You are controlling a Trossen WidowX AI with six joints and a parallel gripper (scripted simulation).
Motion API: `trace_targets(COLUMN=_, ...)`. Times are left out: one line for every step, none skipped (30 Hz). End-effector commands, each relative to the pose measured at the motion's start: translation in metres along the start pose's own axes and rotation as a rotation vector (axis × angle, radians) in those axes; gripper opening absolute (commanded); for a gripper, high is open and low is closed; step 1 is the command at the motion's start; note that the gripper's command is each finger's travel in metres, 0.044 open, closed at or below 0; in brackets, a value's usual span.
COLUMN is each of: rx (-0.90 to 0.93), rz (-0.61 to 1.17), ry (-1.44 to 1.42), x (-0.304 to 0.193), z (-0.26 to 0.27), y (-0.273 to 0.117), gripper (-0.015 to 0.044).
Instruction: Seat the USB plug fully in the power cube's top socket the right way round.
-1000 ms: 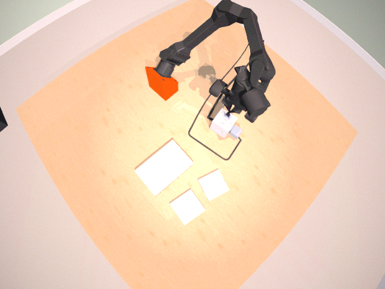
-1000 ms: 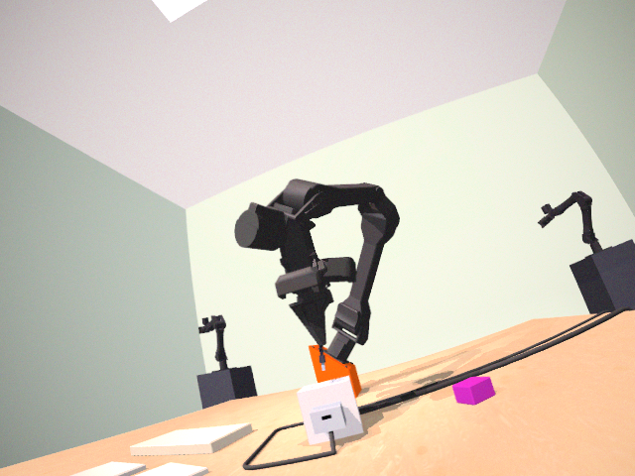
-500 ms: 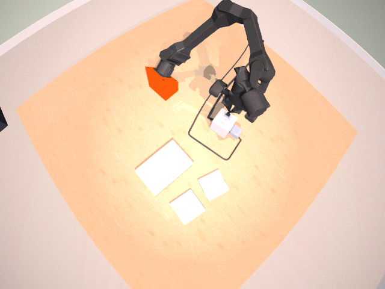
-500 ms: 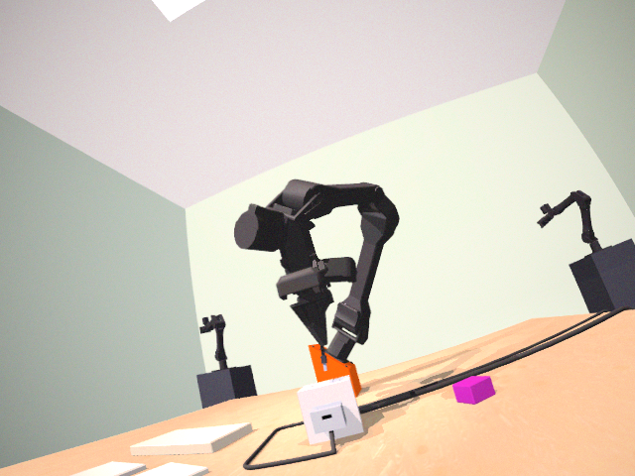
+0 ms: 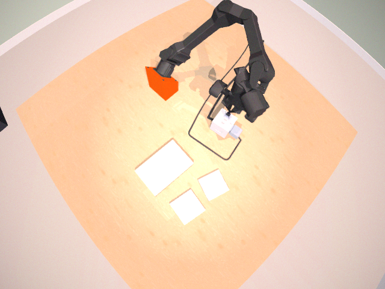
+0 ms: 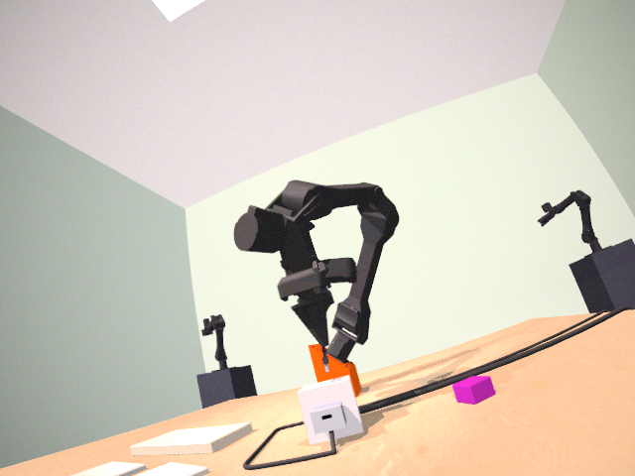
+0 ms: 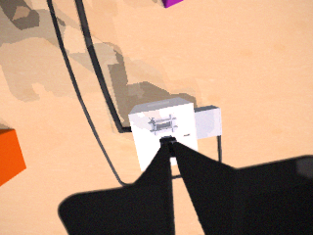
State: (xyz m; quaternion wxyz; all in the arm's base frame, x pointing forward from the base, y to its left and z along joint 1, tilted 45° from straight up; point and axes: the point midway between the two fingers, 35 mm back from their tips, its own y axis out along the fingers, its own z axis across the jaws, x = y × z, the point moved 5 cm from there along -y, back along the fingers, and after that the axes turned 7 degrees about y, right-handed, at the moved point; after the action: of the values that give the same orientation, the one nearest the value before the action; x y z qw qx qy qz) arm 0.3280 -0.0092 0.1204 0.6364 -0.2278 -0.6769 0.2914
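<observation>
Our jaws (image 5: 228, 112) (image 6: 324, 348) pinch the USB plug (image 5: 227, 115) (image 6: 325, 362), raised above the power cube (image 5: 222, 124) (image 6: 328, 402) (image 7: 147, 147); pale block at cube's four o'clock, top view.

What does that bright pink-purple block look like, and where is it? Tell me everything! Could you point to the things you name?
The magenta block (image 6: 473, 389) is a small, solid-coloured box with flat sides, straight edges and no markings that show. It looks smooth, but I can't tell whether it's plastic or wood. It sits on the wooden table, to the right of the white power cube (image 6: 331, 410) in the outside view, on the near side of the thick black cable (image 6: 431, 388). The gripper isn't touching it. Only a corner shows at the top of the wrist view.
</observation>
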Motion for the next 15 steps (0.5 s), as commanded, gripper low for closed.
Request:
trace_targets(rx=0.002, rz=-0.010, ry=-0.004, x=0.0011, z=0.0003, y=0.0017, gripper=0.0000)
trace_targets(rx=0.003, rz=-0.011, ry=-0.004, x=0.0011, z=0.0003, y=0.0018, gripper=0.0000)
trace_targets(rx=0.003, rz=-0.012, ry=-0.005, x=0.0011, z=0.0003, y=0.0019, gripper=0.0000)
trace_targets(rx=0.003, rz=-0.013, ry=-0.005, x=0.0012, z=0.0003, y=0.0020, gripper=0.0000)
trace_targets(rx=0.003, rz=-0.014, ry=-0.006, x=0.0012, z=0.0003, y=0.0022, gripper=0.0000)
trace_targets(rx=0.003, rz=-0.015, ry=-0.006, x=0.0012, z=0.0003, y=0.0023, gripper=0.0000)
trace_targets(rx=0.003, rz=-0.016, ry=-0.007, x=0.0013, z=0.0003, y=0.0024, gripper=0.0000)
trace_targets(rx=0.004, rz=-0.016, ry=-0.007, x=0.0013, z=0.0003, y=0.0025, gripper=0.0000)
trace_targets(rx=0.004, rz=-0.017, ry=-0.008, x=0.0013, z=0.0003, y=0.0026, gripper=0.0000)
trace_targets(rx=0.004, rz=-0.018, ry=-0.008, x=0.0014, z=0.0003, y=0.0028, gripper=0.0000)
trace_targets(rx=0.004, rz=-0.019, ry=-0.009, x=0.0014, z=0.0003, y=0.0029, gripper=0.0000)
trace_targets(rx=0.004, rz=-0.020, ry=-0.009, x=0.0014, z=0.0003, y=0.0030, gripper=0.0000)
trace_targets(rx=0.004, rz=-0.021, ry=-0.009, x=0.0015, z=0.0004, y=0.0031, gripper=0.0000)
trace_targets(rx=0.004, rz=-0.022, ry=-0.010, x=0.0015, z=0.0004, y=0.0032, gripper=0.0000)
trace_targets(rx=0.005, rz=-0.022, ry=-0.010, x=0.0015, z=0.0004, y=0.0034, gripper=0.0000)
